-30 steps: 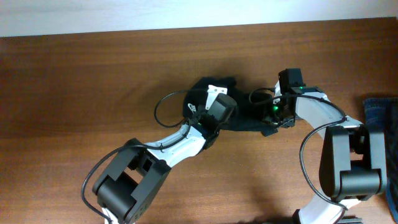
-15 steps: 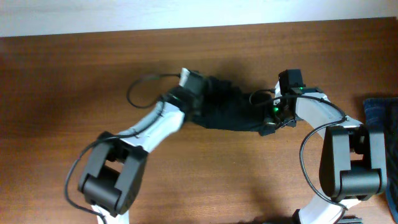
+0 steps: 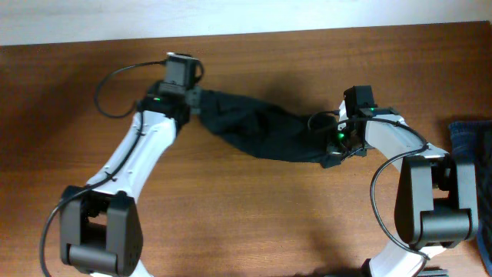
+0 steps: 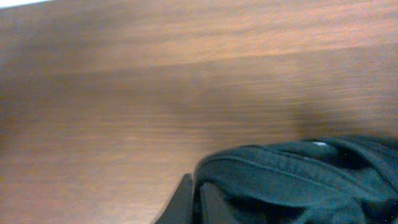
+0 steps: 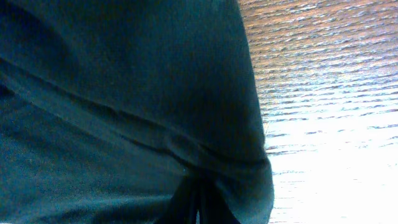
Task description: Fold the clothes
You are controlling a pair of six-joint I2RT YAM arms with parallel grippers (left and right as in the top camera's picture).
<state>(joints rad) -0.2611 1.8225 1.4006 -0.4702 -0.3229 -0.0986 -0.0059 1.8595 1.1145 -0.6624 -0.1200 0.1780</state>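
The clothes [image 3: 265, 131], a black T-shirt, lie stretched in a crumpled band across the middle of the table in the overhead view. My left gripper [image 3: 197, 100] is shut on the shirt's left end, up and to the left. In the left wrist view its fingers [image 4: 185, 198] stand close together at the bottom edge, with a hem of the clothes [image 4: 292, 180] bunched against them. My right gripper [image 3: 329, 154] is shut on the right end. The right wrist view is mostly dark fabric [image 5: 124, 99], folded around the closed right gripper [image 5: 198, 194]. No logo shows.
A blue denim garment [image 3: 470, 138] lies at the table's right edge, beside the right arm's base. A black cable [image 3: 115, 81] loops off the left arm. Bare wooden tabletop [image 3: 254, 223] surrounds the shirt.
My left gripper has swung up and to the left with the shirt's end in it, drawing the bunched shirt out into a long band. The right gripper has stayed in place.
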